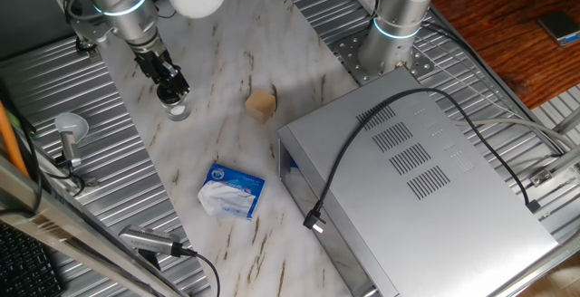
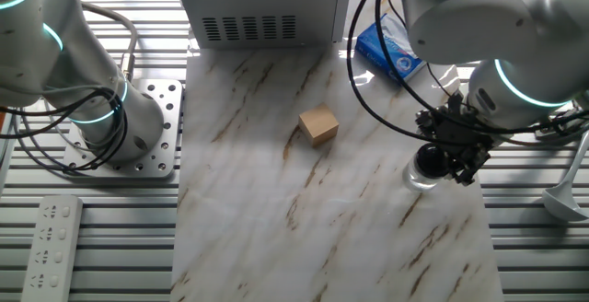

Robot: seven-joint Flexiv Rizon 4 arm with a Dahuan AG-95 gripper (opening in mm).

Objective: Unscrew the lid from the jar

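Marble-patterned bench point(image 1: 227, 107) top, ribbed metal decking on both sides. Jar point(image 1: 176, 110), small clear glass, stands upright near one edge of the marble, well apart from the other items. Lid point(image 2: 429, 161) is black, sits on top of the jar, mostly hidden by the tool. End effector point(image 1: 170, 91) comes down over the lid, black fingers point(image 2: 457, 166) around the cap and appear open; actual contact hard to confirm at this size. Jar glass visible just below the fingers in both views.

Tan cube point(image 1: 261, 105) rests on the marble near the middle, apart from the jar. Blue-and-white packet point(image 1: 232, 191) lies flat further along the bench, close to the grey metal box point(image 1: 408, 179). Box has vent slots on top and a black cable point(image 1: 362, 143) draped across it, plug end hanging over the box's side edge. Second arm base point(image 1: 391, 34) bolted to a perforated plate beside the box. White power strip point(image 2: 52, 242) on the decking in the other fixed view. Metal ladle point(image 1: 68, 134) on the decking past the jar.
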